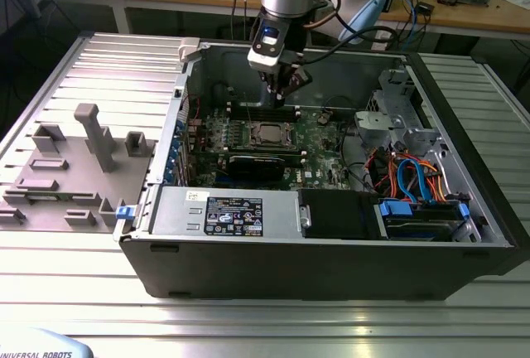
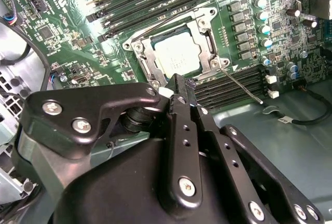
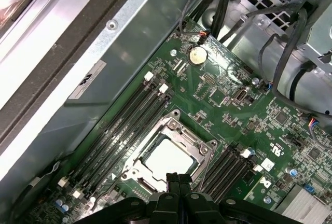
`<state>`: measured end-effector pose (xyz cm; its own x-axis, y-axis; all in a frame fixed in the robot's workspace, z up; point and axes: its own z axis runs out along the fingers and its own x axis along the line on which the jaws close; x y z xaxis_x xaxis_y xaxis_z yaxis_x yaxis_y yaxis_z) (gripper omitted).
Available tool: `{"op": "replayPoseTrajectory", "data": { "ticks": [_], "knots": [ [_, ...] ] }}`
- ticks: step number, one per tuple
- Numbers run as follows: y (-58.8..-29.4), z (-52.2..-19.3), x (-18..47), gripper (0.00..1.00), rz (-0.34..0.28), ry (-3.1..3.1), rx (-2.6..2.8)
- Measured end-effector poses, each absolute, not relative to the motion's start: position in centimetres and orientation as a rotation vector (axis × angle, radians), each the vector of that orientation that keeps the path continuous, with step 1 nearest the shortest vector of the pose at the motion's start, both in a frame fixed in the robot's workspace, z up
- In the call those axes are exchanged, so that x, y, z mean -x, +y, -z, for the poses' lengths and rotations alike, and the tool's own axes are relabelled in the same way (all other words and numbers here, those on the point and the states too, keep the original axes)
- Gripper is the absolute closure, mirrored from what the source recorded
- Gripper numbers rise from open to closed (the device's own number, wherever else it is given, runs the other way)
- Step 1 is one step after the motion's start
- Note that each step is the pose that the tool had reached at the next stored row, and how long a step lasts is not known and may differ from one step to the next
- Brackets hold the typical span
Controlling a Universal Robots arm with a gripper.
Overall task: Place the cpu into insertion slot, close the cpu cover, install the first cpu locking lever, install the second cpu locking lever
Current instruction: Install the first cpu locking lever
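Silver cpu (image 2: pixel 176 55) lies under the cover (image 2: pixel 146 58) — light, thin, fragile. Wire lever (image 2: pixel 241 85) looks springy, stiff — take it nr the tip. Gripper (image 3: pixel 173 178) jaws pressed together, empty.

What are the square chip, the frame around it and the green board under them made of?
The cpu has a pale grey, matte top, likely metal. The cpu cover framing it is bright silver with glints, probably bare sheet metal. The circuit board is glossy green, perhaps coated laminate; looks alone cannot confirm it.
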<state>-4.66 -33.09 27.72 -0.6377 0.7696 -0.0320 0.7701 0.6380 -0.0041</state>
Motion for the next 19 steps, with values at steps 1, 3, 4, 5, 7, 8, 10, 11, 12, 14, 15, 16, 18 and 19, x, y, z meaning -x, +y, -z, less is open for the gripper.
{"op": "replayPoseTrajectory", "data": {
  "ticks": [1,3,4,5,7,8,10,11,12,14,15,16,18,19],
  "knots": [
    [-33.10,-27.72,4.67,0.89,0.027,2.821,-1.319],
    [-33.09,-27.72,4.66,0.89,0.027,2.827,-1.307],
    [-33.09,-27.72,4.66,0.89,0.027,2.829,-1.301],
    [-33.09,-27.72,4.67,0.89,0.027,2.831,-1.298],
    [-33.09,-27.72,4.67,0.89,0.027,2.832,-1.296],
    [-33.10,-27.72,4.67,0.89,0.027,2.832,-1.296],
    [-33.09,-27.72,4.67,0.89,0.027,2.832,-1.296],
    [-33.10,-27.72,4.66,0.89,0.027,2.832,-1.295],
    [-33.09,-27.72,4.66,0.89,0.027,2.832,-1.295],
    [-33.10,-27.72,4.66,0.89,0.027,2.832,-1.295],
    [-33.09,-27.72,4.67,0.89,0.027,2.832,-1.295],
    [-33.09,-27.72,4.67,0.89,0.027,2.832,-1.295],
    [-33.09,-27.72,4.67,0.89,0.027,2.832,-1.295],
    [-33.09,-27.72,4.67,0.89,0.027,2.833,-1.293]
  ]
}}
